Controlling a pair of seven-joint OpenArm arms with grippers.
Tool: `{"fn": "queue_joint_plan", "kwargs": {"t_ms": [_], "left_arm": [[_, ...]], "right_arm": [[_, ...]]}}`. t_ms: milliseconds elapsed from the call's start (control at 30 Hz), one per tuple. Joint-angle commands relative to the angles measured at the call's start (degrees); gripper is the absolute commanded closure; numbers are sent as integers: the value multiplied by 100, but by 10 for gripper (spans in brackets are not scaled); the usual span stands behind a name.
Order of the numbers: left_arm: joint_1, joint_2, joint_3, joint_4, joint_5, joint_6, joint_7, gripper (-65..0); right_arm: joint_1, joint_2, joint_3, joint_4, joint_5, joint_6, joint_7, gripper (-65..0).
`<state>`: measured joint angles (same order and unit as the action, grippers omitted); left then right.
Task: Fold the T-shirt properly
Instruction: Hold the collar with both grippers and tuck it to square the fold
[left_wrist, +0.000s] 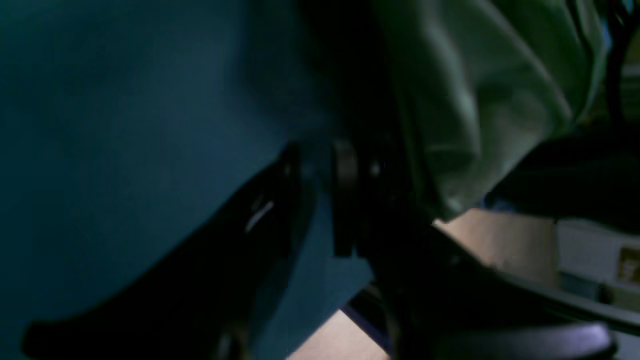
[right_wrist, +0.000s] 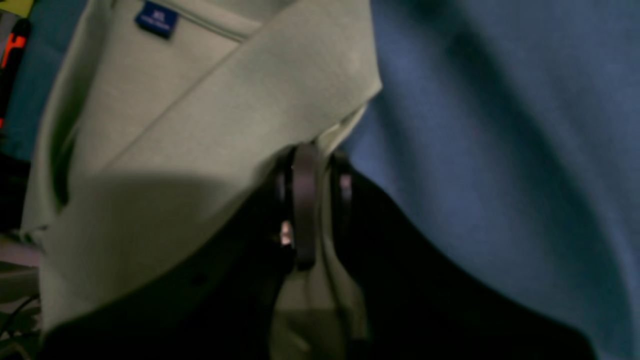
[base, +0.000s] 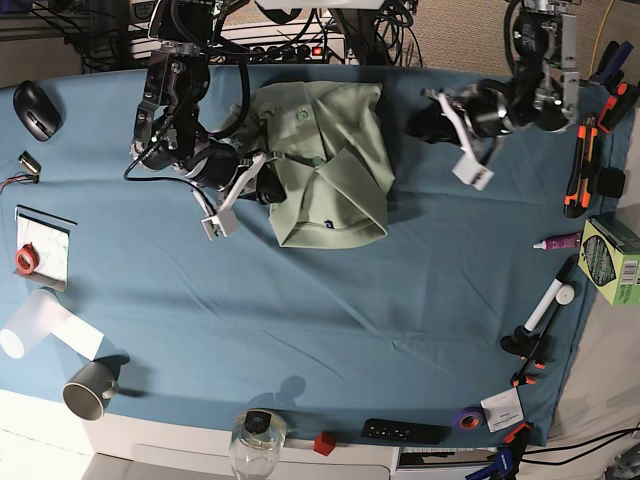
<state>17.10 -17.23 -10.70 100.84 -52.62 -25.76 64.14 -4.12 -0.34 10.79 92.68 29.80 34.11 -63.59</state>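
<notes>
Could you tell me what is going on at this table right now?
A two-armed robot is folding a sage-green T-shirt on a blue table cloth. The right gripper is shut on a fold of the shirt beside the collar. The left gripper is off the shirt, over the cloth, holding nothing. The shirt lies partly folded and bunched.

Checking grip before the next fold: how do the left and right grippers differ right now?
The right gripper is pinched shut on a fold of the T-shirt; the left gripper has only blue table cloth between its fingers, holding nothing. In the base view the right gripper sits at the T-shirt's edge, while the left gripper hangs apart from it, over bare cloth. Both have dark fingers.
</notes>
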Motion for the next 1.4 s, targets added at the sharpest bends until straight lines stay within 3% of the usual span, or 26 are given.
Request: {"fn": "queue_joint_plan", "kwargs": {"t_ms": [0,100,167,900,967,1100,1167,1367], "left_arm": [[-7,-59,-111,66,-348,-181,111,-162],[28,-61,-223,72,-704,-387,227,-327],[44,-52,-210,72,-702,-293,181,-378],[116,203,1069,72,-260,-92,26,-374],[114,201,1172,72,-96,48,-76,-333],[114,216,1204,72,-46,42,-111,-90],[114,214,1202,72,-46,31,-109,0],[114,214,1202,72,79,28,-68,0]], "right_arm": [[48,35,20,72,-262,-98,-101,-7],[46,35,20,72,-262,-98,-101,-7],[46,35,20,72,-264,-98,-101,-7],[46,33,20,72,-264,-98,-81,-7],[46,33,20,72,-264,-98,-81,-7],[46,33,20,72,-264,-98,-81,-7],[48,35,20,72,-267,-98,-81,-7],[48,37,22,72,-293,-101,-66,-7]]}}
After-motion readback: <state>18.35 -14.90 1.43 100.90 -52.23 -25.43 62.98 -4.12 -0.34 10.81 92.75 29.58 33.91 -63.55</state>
